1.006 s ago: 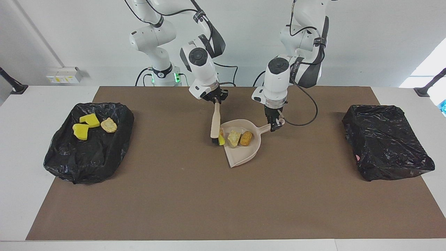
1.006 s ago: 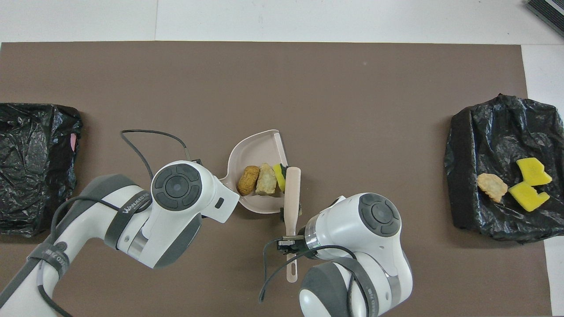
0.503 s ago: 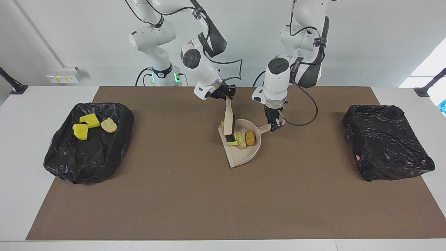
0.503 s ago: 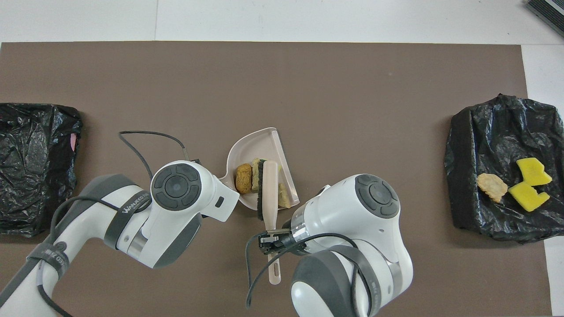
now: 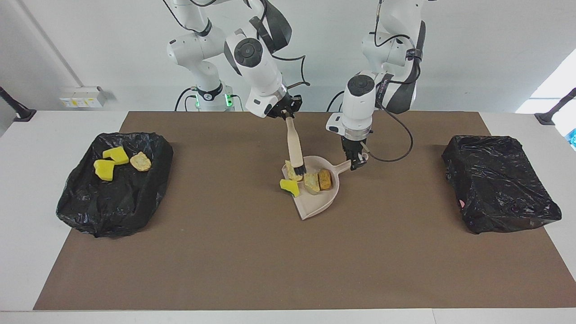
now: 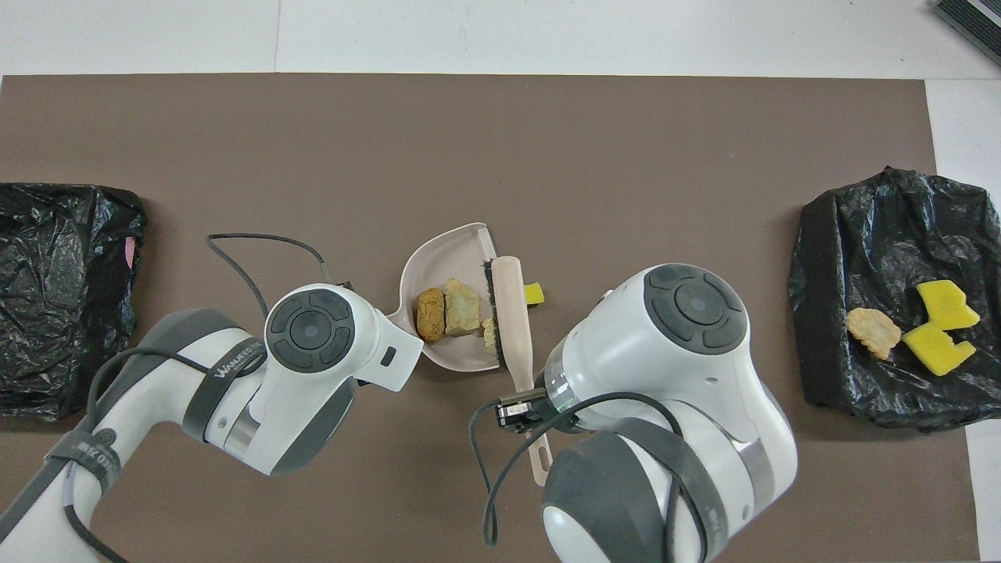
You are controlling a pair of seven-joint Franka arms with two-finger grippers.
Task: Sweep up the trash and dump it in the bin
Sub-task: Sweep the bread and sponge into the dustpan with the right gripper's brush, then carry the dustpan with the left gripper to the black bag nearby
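The beige dustpan (image 5: 317, 202) (image 6: 446, 258) lies mid-mat, and my left gripper (image 5: 358, 161) is shut on its handle. Inside it sit trash pieces: a golden-brown bread piece (image 5: 325, 178) (image 6: 429, 314) and a pale chunk (image 5: 311, 182) (image 6: 461, 306). A yellow sponge chunk (image 5: 289, 186) (image 6: 534, 294) lies at the pan's lip, on the mat just outside it. My right gripper (image 5: 288, 115) (image 6: 522, 407) is shut on the handle of the beige brush (image 5: 295, 150) (image 6: 512, 313), which tilts down with its black bristles at the lip.
A black-bagged bin (image 5: 114, 198) (image 6: 884, 234) at the right arm's end of the table holds two yellow sponge pieces and a bread piece. A second black-bagged bin (image 5: 499, 180) (image 6: 62, 289) stands at the left arm's end. A brown mat (image 5: 270, 261) covers the table.
The right arm rose and pulled the brush back to the pan's lip. The yellow sponge chunk, in the pan half a second ago, now lies outside the lip. The pan turned slightly.
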